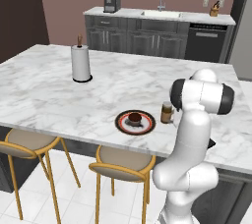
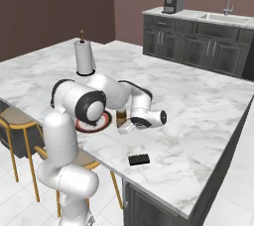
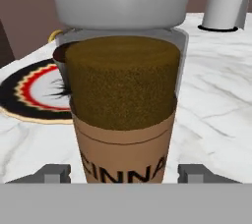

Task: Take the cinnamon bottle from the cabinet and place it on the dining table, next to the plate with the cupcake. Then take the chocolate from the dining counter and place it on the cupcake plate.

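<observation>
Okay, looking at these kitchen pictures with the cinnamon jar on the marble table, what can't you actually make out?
- Cinnamon bottle: hand view's bottom band cuts off its base and label.
- Gripper: fingers flank the jar; contact hidden by the bottom edge. In the right base view the hand blocks it.
- Cupcake: too small for detail; the jar hides most of it in the hand view.
- Chocolate: in the left base view, the arm covers most of it.

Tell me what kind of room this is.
A rendered home kitchen, most likely: a big marble dining table with bar stools tucked under it, and along the back wall a counter with a sink and coffee machine over dark cabinets.
</observation>
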